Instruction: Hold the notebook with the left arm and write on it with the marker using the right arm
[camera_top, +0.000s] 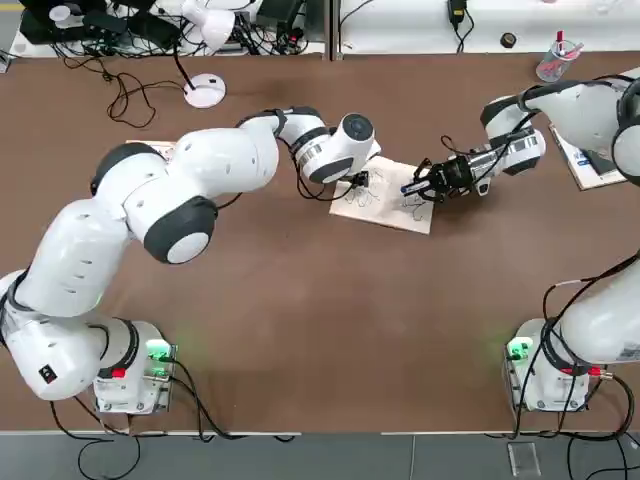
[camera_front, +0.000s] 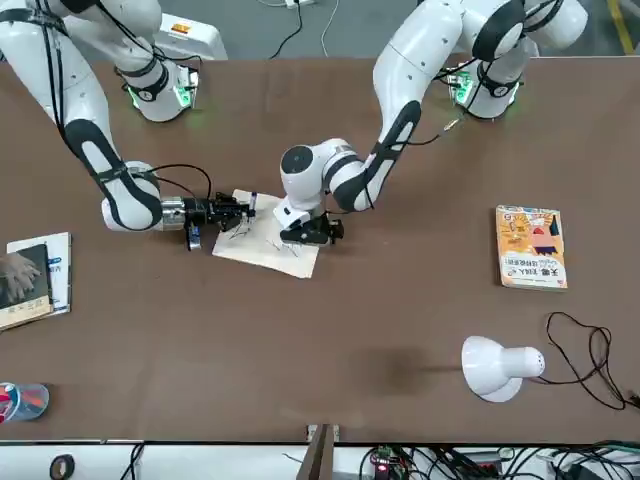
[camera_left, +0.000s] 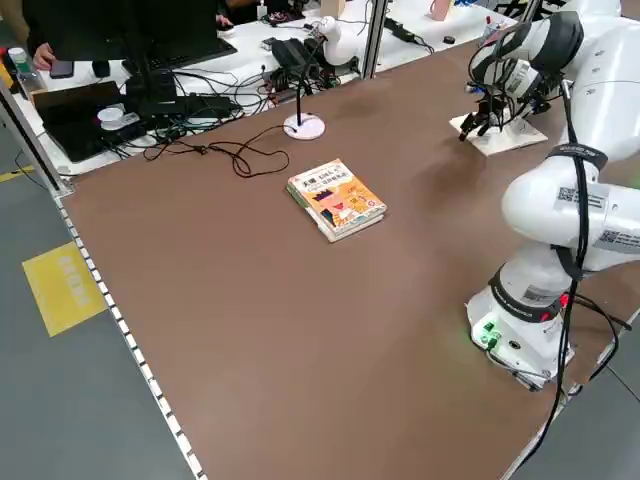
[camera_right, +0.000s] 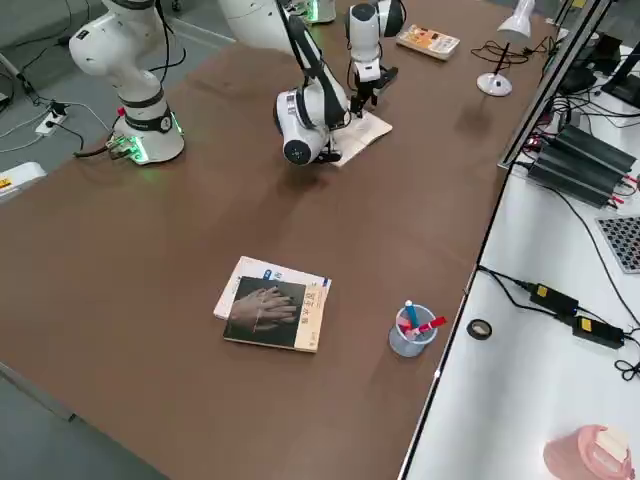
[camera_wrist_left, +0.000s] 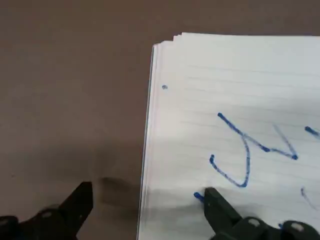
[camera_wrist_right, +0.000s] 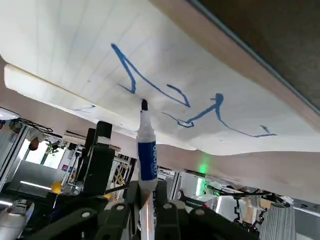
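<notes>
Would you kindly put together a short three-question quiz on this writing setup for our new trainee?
1. True or false: the right claw is shut on the marker.
2. Where does the left claw stand: A) astride the notebook edge, one finger on the page, B) over the orange book?
3. What colour are the strokes on the page?

Key: 1 true; 2 A; 3 blue.

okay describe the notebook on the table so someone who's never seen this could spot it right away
Look mid-table, where both arms' tips meet. The notebook lies flat there, pinned by the left end effector. Unlike the orange illustrated book and the grey-covered book, it is a white lined pad with blue scribbles.
</notes>
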